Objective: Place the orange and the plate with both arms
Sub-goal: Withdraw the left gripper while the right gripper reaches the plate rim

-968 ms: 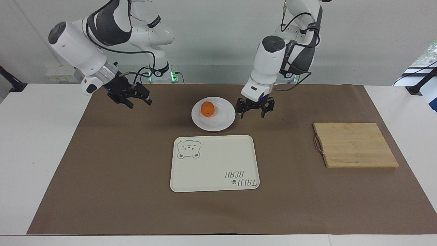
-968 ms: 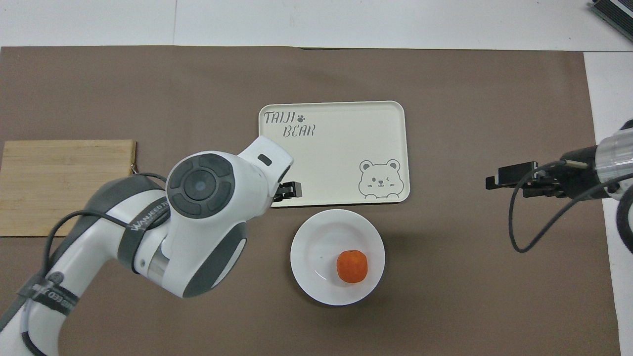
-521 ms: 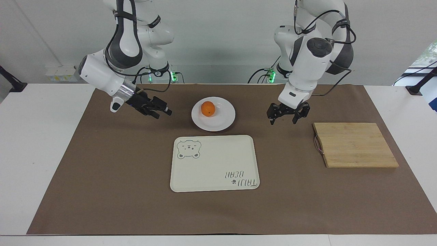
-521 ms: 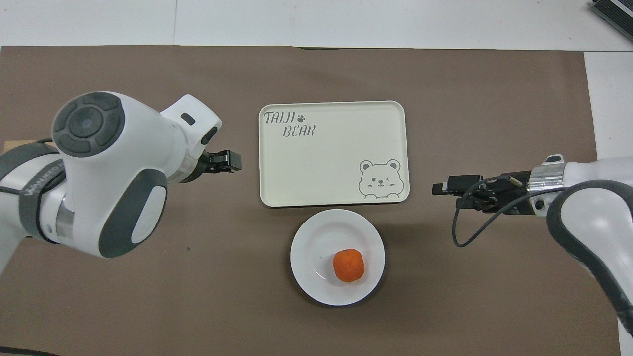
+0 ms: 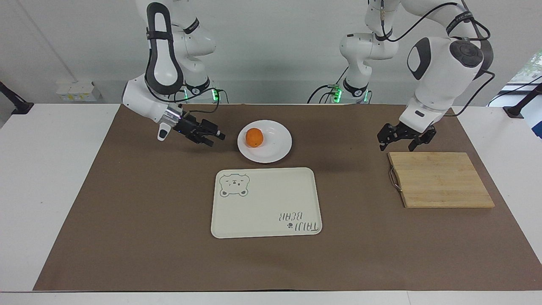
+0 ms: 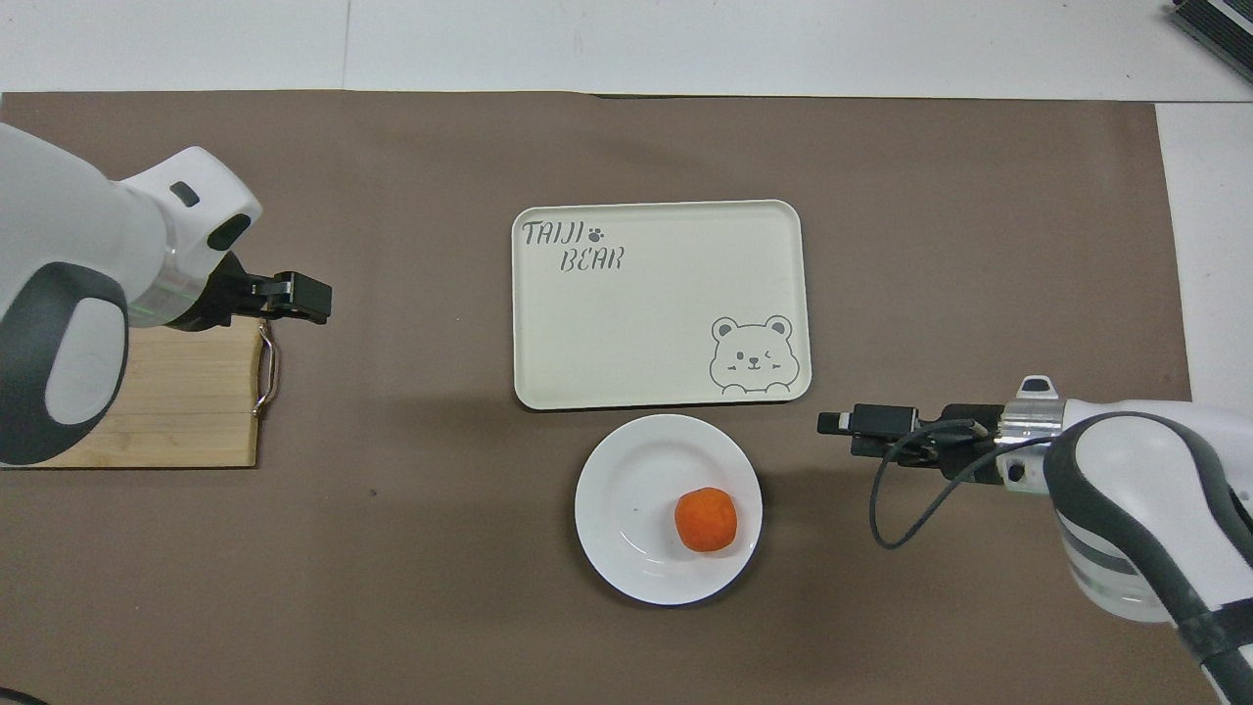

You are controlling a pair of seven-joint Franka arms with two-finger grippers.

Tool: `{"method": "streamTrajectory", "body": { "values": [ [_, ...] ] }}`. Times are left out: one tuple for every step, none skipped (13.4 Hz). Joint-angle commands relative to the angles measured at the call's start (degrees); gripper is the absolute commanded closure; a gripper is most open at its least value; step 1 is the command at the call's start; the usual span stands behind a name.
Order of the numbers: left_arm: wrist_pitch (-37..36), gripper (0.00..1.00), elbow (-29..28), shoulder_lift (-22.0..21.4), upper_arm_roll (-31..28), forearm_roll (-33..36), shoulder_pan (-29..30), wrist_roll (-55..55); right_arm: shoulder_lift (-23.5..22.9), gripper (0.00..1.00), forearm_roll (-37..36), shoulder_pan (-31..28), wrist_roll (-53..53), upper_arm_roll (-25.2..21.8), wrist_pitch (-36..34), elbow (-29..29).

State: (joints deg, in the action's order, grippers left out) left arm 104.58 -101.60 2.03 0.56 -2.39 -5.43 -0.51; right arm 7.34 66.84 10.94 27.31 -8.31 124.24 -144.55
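Observation:
The orange (image 5: 254, 137) lies in the white plate (image 5: 277, 147) on the brown mat, nearer to the robots than the cream tray. In the overhead view the orange (image 6: 706, 519) sits off centre in the plate (image 6: 626, 509), toward the right arm's end. My right gripper (image 5: 216, 139) is open and empty, low over the mat beside the plate, a short gap from its rim; it also shows in the overhead view (image 6: 834, 423). My left gripper (image 5: 397, 143) is open and empty, over the mat at the cutting board's corner; it shows in the overhead view (image 6: 311, 297) too.
A cream tray with a bear drawing (image 5: 266, 202) lies empty at the mat's middle, just farther from the robots than the plate. A bamboo cutting board (image 5: 440, 180) with a metal loop lies toward the left arm's end.
My left gripper has swung from beside the plate out to the cutting board. My right gripper has moved in toward the plate. The orange has shifted slightly in the plate.

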Motion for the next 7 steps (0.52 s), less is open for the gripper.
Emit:
{"method": "streamTrajectory", "body": {
  "values": [
    [-5.15,0.0,2.01,-2.03,0.4,-0.34,3.14,4.11,2.34,0.0,10.63,4.25,8.15,0.05,5.2,-6.26],
    [-6.83,0.0,3.42,-2.21,0.4,-0.07,3.49,4.12,1.81,0.0,15.9,6.18,12.63,0.05,5.74,-7.84],
    [-9.02,0.0,5.26,-2.38,0.14,0.11,3.5,4.12,1.72,0.0,19.26,7.42,15.2,0.05,6.97,-8.73],
    [-12.26,0.0,8.41,-2.3,0.31,1.33,3.76,4.12,1.72,0.0,20.16,9.17,15.57,0.05,8.63,-9.43],
    [-15.77,0.0,11.49,-2.03,0.4,3.25,4.2,4.12,1.72,0.0,20.78,9.71,15.75,0.05,9.08,-9.87],
    [-18.76,0.0,14.3,-1.51,0.4,3.62,4.29,4.12,1.63,0.0,22.09,9.98,17.15,0.05,9.17,-10.75],
    [-20.19,0.0,15.11,-1.5,0.4,3.62,4.29,4.03,1.63,0.0,23.06,10.07,19.25,0.05,9.18,-11.63]
  ]
}}
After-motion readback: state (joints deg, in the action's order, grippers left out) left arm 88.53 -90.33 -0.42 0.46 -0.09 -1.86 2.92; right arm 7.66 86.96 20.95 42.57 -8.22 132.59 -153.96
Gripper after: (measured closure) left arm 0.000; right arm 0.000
